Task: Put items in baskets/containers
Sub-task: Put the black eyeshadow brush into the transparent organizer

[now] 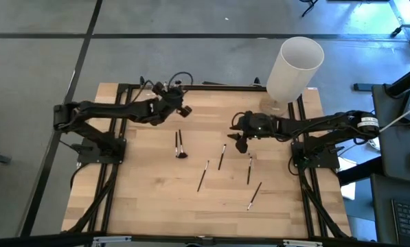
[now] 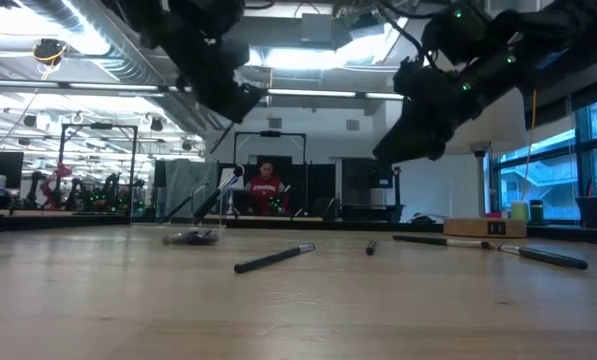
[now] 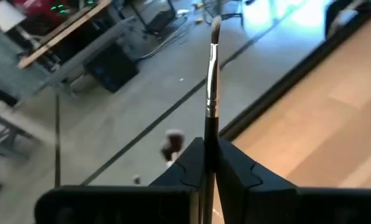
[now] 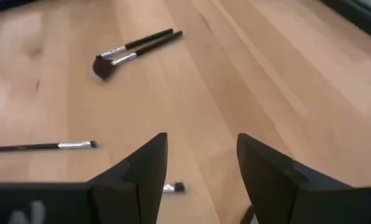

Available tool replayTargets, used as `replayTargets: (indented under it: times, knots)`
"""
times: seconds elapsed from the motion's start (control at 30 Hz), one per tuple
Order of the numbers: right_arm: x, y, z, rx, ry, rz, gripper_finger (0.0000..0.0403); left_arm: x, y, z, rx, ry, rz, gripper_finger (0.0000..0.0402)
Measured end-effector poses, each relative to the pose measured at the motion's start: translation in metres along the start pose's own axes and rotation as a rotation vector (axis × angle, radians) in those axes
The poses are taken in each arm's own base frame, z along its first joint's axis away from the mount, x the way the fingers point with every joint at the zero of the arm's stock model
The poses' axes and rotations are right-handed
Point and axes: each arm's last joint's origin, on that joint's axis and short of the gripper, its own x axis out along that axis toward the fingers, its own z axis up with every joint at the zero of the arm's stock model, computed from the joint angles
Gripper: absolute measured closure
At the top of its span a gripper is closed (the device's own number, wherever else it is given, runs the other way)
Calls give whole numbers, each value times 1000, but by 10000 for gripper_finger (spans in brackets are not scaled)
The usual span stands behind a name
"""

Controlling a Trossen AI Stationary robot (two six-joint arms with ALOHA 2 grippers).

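Observation:
My left gripper (image 1: 180, 107) hovers over the table's far-left part, shut on a thin dark-handled makeup brush (image 3: 210, 93). My right gripper (image 4: 201, 167) is open, well above the table's middle right (image 1: 240, 139), touching nothing. Loose brushes lie flat on the wood: a pair with a fan tip (image 1: 179, 145) (image 4: 134, 49), one (image 1: 222, 156), one (image 1: 203, 175), one (image 1: 249, 169) and one (image 1: 254, 196). In the right wrist view a brush (image 4: 45, 147) lies ahead of the fingers and a small brush end (image 4: 174, 186) shows between them. I cannot make out the clear cups. My left gripper pinches the brush by its dark handle (image 3: 209, 132) between the two fingers. The brush runs along the fingers and sticks out ahead of them, silver ferrule (image 3: 211, 99) and bristle tip (image 3: 215, 26) beyond. It is lifted clear of the table.
A tall white cylinder (image 1: 294, 67) stands at the table's far-right corner. Black frame rails (image 1: 211, 86) run along the table's edges. Bare wood (image 1: 156, 199) lies toward the near-left. A person in red (image 2: 266, 190) shows in the room behind.

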Motion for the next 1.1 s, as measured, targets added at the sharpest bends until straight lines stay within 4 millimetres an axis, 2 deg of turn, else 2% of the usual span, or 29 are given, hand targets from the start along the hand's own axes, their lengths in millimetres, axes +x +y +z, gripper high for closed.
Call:
replayTargets:
  times: [0.13, 0.4, 0.5, 0.87, 1.0, 1.1]
  knots:
    - [0, 7, 1, -7, -18, 7, 220, 6, 19, 5, -45, -6, 43, 382]
    - [-2, 19, -2, -25, -19, 51, 234, 53, 57, -14, -107, 155, 108, 382]
    - [-2, 22, -2, -32, -17, 61, 235, 64, 72, -19, -127, 195, 135, 382]
    - [-2, 23, -4, -35, 0, 60, 235, 80, 107, -36, -137, 314, 233, 382]
    - [-2, 22, -5, -14, 15, 58, 235, 83, 112, -47, -160, 329, 252, 382]
    - [-2, 22, -7, -3, 33, 54, 235, 85, 108, -62, -179, 315, 258, 382]
